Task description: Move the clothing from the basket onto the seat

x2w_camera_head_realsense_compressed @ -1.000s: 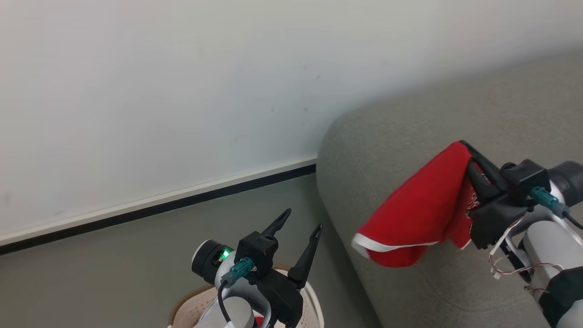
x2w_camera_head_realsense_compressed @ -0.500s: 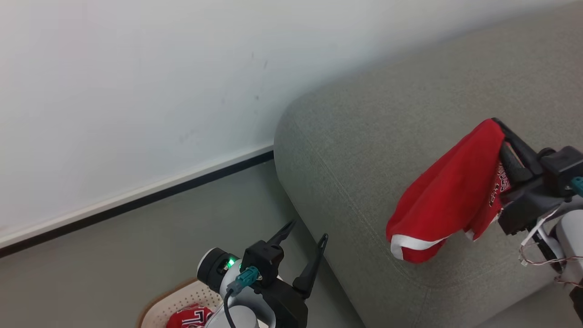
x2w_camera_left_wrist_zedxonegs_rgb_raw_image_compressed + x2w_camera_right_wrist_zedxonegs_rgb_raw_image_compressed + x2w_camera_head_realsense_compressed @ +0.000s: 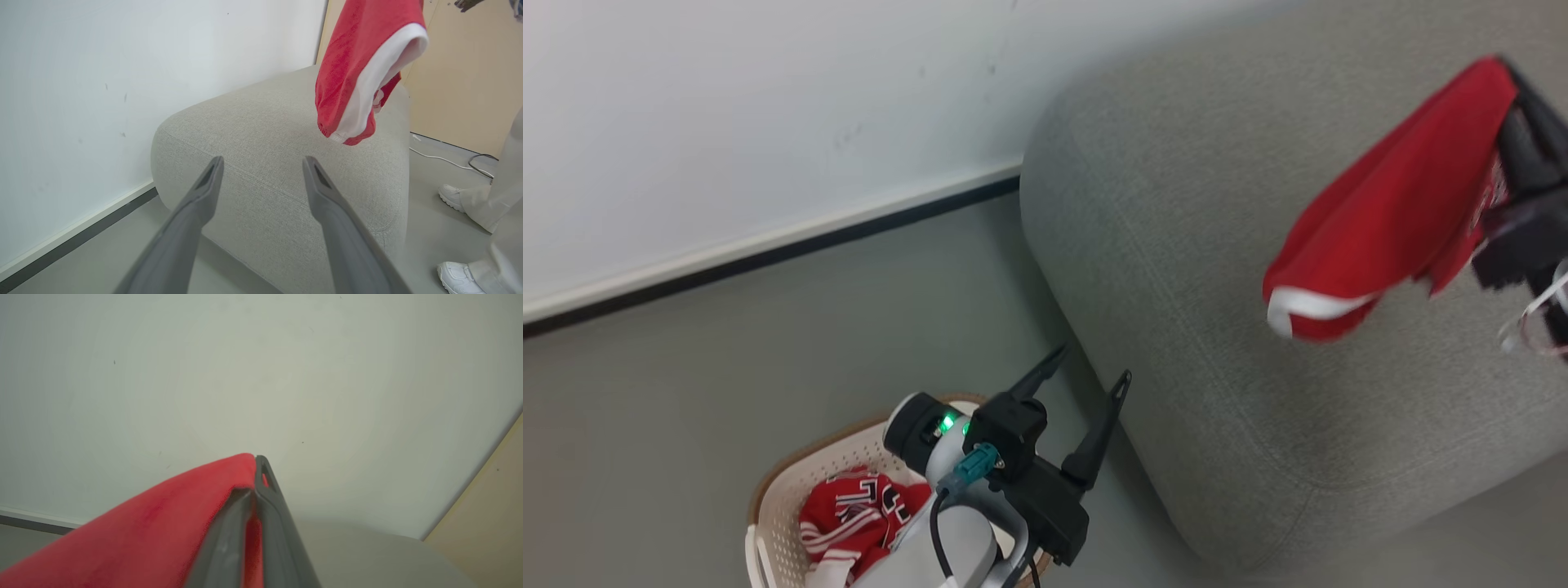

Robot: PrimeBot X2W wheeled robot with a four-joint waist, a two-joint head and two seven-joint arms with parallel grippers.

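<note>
The right gripper (image 3: 1513, 80) pinched a red jersey piece (image 3: 1380, 220) between closed fingers, dangling it above the seat (image 3: 1176, 245), likely for release. The left gripper (image 3: 1094, 365), fingers spread and empty, hovered near the basket (image 3: 768, 506), where more clothing (image 3: 849, 510) lay.

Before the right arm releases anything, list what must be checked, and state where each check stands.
1. Right gripper shut on the held jersey piece: ok, fingers pinch the red fabric.
2. Held jersey piece over the sofa: ok, it hangs above the cushion.
3. Fabric resting on the cushion: not ok, the left wrist view shows its hem hanging clear.
4. Left gripper open and empty for the next pick: ok.
5. Basket emptied: not ok, a second jersey piece lies inside.
6. Person's shoe beside the sofa, clear of the arm: ok.
</note>
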